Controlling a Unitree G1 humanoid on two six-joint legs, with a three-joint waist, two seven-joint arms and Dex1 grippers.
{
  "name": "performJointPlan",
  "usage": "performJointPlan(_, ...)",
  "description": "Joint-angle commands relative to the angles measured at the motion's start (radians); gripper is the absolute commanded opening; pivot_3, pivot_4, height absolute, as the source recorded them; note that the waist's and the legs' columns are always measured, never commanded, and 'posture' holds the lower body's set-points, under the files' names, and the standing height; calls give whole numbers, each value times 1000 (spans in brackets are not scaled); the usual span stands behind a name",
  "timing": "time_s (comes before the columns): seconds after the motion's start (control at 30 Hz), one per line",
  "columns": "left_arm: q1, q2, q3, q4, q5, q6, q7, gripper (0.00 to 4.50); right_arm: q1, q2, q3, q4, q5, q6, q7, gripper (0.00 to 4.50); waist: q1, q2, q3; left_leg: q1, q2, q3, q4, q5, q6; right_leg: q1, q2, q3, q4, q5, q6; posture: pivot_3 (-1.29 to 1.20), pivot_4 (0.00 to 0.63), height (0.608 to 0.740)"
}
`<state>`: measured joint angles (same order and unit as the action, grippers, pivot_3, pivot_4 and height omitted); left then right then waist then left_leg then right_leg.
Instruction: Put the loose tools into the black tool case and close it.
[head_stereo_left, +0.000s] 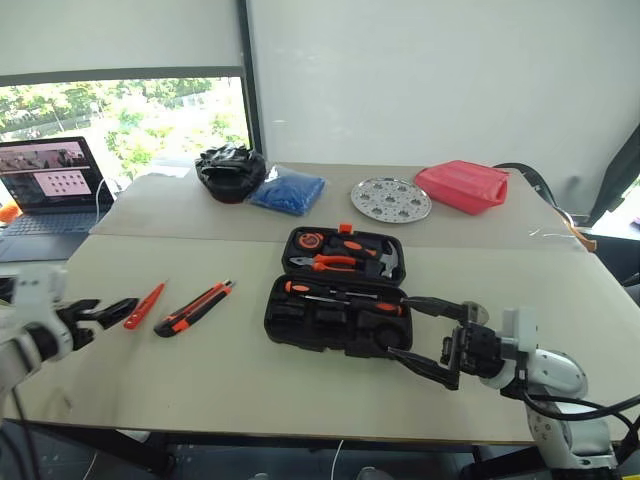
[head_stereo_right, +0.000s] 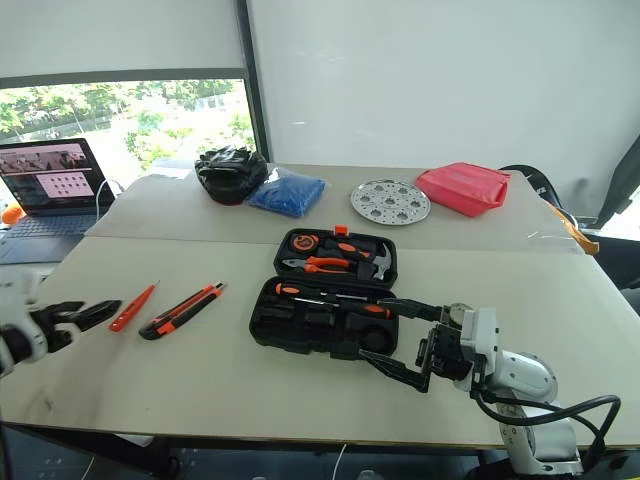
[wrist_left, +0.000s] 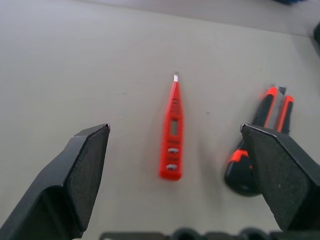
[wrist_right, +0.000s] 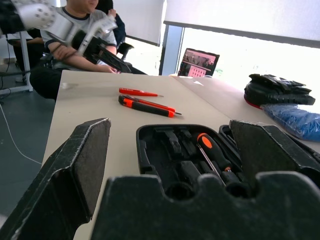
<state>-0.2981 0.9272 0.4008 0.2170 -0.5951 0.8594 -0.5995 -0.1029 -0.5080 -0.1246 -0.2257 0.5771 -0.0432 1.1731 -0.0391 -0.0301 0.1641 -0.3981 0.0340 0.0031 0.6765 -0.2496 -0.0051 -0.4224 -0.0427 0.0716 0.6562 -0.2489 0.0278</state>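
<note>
While the black tool case (head_stereo_left: 338, 305) lies open on the bench (head_stereo_left: 230, 380), with a screwdriver (head_stereo_left: 345, 296) slotted in its near half, the utility knife (head_stereo_left: 194, 308) and the small orange tool (head_stereo_left: 144, 305) rest loose on the bench to the case's left. Just right of the case, the right claw (head_stereo_left: 436, 338) is spread wide, grasping nothing. Left of the small orange tool, the left claw (head_stereo_left: 103, 310) is released too.

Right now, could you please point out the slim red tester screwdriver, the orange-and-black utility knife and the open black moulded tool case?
Slim red tester screwdriver (wrist_left: 171, 131): left wrist view, mid-body.
Orange-and-black utility knife (head_stereo_left: 193, 309): left eye view, mid-handle.
Open black moulded tool case (head_stereo_left: 283, 322): left eye view, near tray's left wall.
</note>
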Motion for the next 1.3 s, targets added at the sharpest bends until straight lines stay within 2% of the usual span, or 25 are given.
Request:
performJointPlan(0.03,-101,17,-74,118,85,29,35,4500,-8,3,-7,-27,19,-4,-20,4442,-6,0,0,0,0,0,0,0,0,0,0,0,0,0,0,0,150,740)
performJointPlan(0.17,-192,-12,-149,194,146,25,40,4500,6,2,-4,-46,13,-11,-31,4442,-2,0,0,-1,0,0,0,0,0,-1,0,0,1,0,0,0,150,740)
performJointPlan(0.4,-245,-20,-254,278,240,-51,-46,4500,30,-3,-17,-76,13,-12,-60,4442,8,-1,0,-1,-1,0,2,0,0,0,-1,0,1,0,0,0,150,740)
performJointPlan(0.5,-259,-26,-276,328,282,-105,-72,3710,48,-8,-17,-82,5,-20,-60,4500,15,0,0,0,-1,0,2,0,-1,1,-1,0,2,0,0,0,150,740)
performJointPlan(0.7,-293,-40,-260,398,307,-151,-107,1332,52,-18,-24,-79,-8,-38,-68,4500,24,0,0,0,-1,0,3,1,-1,1,-1,0,2,0,0,0,150,740)
performJointPlan(0.8,-282,-24,-226,403,295,-200,-142,447,61,-27,-25,-81,-7,-38,-67,4500,26,-1,0,-1,-1,0,3,1,-1,1,-1,0,2,0,0,0,150,740)
performJointPlan(0.93,-297,-3,-139,446,258,-376,-227,446,81,-42,-31,-87,-5,-38,-64,4500,26,-1,1,-2,-1,-1,3,1,-1,0,-1,-1,2,0,0,0,150,740)
performJointPlan(1.07,-307,-8,-97,380,178,-527,-464,446,97,-59,-51,-99,-1,-38,-73,4500,25,-1,1,-2,-1,0,3,1,-1,0,-1,-1,1,0,0,0,150,740)
performJointPlan(1.2,-352,-15,-207,306,201,-585,-662,446,125,-91,-87,-121,15,-31,-67,4500,30,-1,1,-2,-1,0,3,1,-1,1,-1,-1,1,0,0,0,150,740)
performJointPlan(1.3,-403,-37,-360,215,279,-682,-805,446,151,-138,-131,-128,52,2,-45,4500,34,-1,1,-3,-2,0,4,1,-1,2,-1,-1,1,0,0,0,150,740)
